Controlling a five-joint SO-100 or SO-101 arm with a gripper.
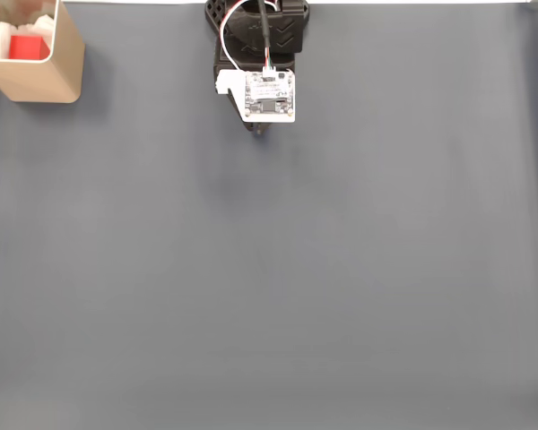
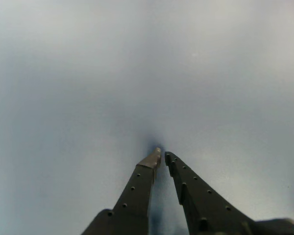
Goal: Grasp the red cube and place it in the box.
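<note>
Inside the box (image 1: 61, 63) sits the red cube (image 1: 29, 47). Far away, the fingers (image 2: 162, 155) are nearly together, holding nothing.

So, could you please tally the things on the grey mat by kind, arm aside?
Red cube: 1, inside the box
Tan box: 1, fixed view's top-left corner
White items in the box, too unclear to count
Total identified: 2

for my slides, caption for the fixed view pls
Red cube inside the box, arm folded, pincer over bare grey mat.
</note>
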